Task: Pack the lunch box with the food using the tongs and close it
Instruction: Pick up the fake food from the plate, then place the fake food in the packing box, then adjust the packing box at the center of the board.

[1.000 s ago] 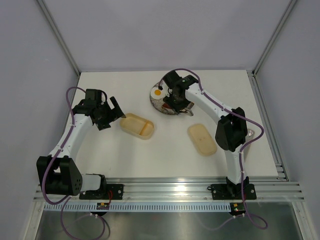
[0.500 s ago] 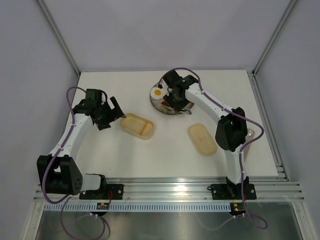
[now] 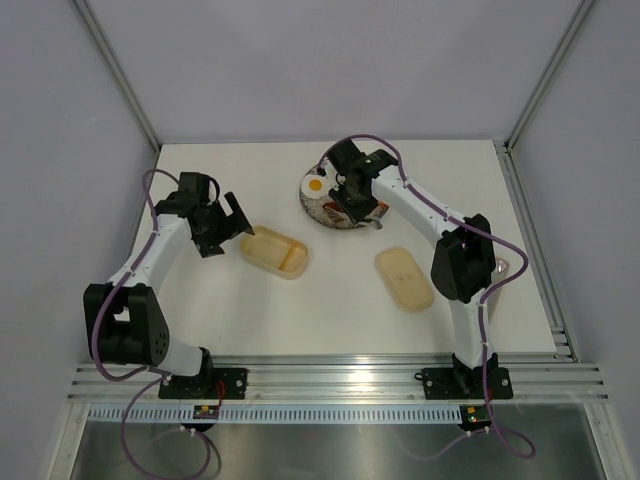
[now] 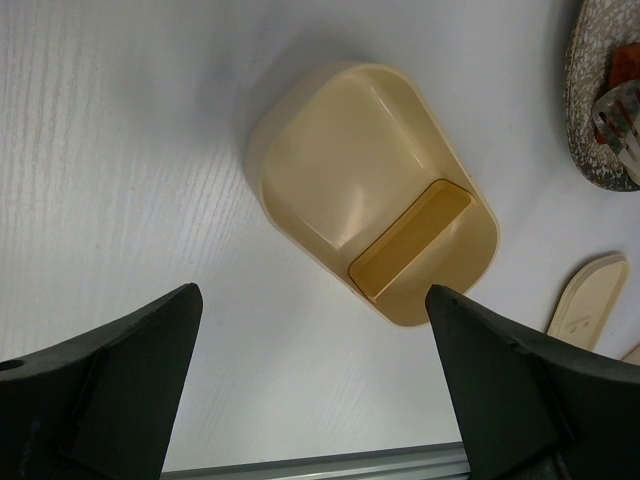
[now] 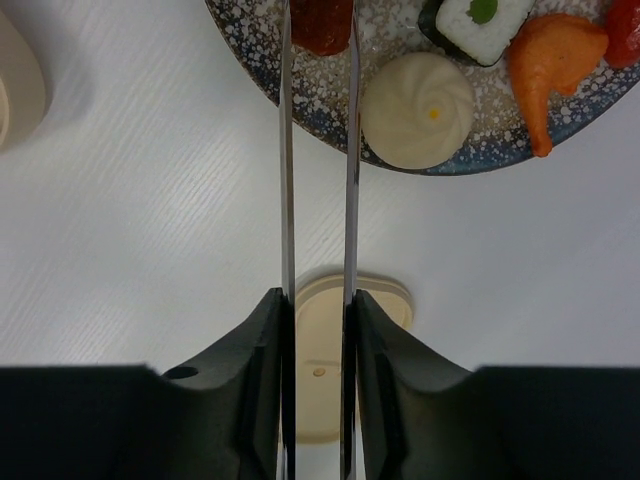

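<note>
The lunch box is a pale yellow tray with nothing in it, lying left of centre and filling the left wrist view. My left gripper hovers just left of it, open and holding nothing. My right gripper is shut on the tongs over the speckled plate. The tongs' two arms pinch a reddish-brown sausage on the plate. Beside it lie a beige ball, a sushi roll and an orange piece. A fried egg sits on the plate's left side.
The cream lid lies flat to the right of the lunch box, in front of the plate, and shows between the tongs' arms. A metal rail runs along the table's right edge.
My right gripper has squeezed tighter, bringing the tongs' arms closer together over the plate. The left arm's lower links have swung upward while its gripper stayed beside the lunch box.
</note>
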Controlling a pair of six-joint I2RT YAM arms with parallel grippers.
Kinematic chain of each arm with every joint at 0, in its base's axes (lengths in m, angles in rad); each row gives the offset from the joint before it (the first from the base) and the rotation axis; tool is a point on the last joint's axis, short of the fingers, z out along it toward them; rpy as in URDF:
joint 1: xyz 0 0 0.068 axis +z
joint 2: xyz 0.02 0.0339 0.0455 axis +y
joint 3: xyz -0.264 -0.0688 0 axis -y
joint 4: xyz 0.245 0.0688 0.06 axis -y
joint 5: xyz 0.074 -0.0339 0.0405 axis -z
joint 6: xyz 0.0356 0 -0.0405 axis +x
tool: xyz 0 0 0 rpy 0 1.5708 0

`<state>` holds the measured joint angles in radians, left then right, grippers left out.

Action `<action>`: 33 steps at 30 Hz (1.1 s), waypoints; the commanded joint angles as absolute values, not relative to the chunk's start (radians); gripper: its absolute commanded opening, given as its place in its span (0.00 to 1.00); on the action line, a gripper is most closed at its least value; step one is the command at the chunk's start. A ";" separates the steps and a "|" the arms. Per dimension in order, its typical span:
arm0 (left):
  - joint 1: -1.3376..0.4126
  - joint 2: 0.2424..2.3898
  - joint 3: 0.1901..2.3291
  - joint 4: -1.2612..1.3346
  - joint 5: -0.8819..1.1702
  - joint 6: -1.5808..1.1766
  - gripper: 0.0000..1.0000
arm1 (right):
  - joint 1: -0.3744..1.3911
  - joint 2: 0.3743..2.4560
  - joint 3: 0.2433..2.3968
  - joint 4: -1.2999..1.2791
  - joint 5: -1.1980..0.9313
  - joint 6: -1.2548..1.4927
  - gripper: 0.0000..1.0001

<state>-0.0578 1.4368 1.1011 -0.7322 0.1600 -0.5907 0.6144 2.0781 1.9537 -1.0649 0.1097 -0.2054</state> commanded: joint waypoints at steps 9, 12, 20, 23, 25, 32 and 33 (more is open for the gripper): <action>-0.031 1.554 1.226 -0.678 0.193 -0.572 0.99 | 0.606 1.971 1.957 -1.000 0.097 -0.129 0.21; -0.031 1.595 1.224 -0.655 0.198 -0.575 0.99 | 0.606 1.937 1.951 -0.992 0.097 -0.094 0.22; -0.031 1.658 1.207 -0.583 0.236 -0.589 0.99 | 0.601 1.844 1.907 -0.977 0.120 -0.006 0.24; -0.034 1.678 1.192 -0.560 0.261 -0.594 0.99 | 0.594 1.803 1.879 -0.962 0.133 0.050 0.24; -0.038 1.684 1.178 -0.532 0.268 -0.600 0.99 | 0.586 1.773 1.862 -0.957 0.146 0.087 0.24; -0.064 1.706 1.143 -0.499 0.287 -0.609 0.99 | 0.578 1.674 1.812 -0.945 0.186 0.187 0.23; -0.072 1.703 1.140 -0.494 0.288 -0.612 0.99 | 0.578 1.664 1.798 -0.943 0.181 0.192 0.24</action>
<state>-0.0559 1.6962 1.1511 -0.5514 0.2516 -0.6029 0.5823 1.7485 1.8126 -0.9993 0.1493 0.1284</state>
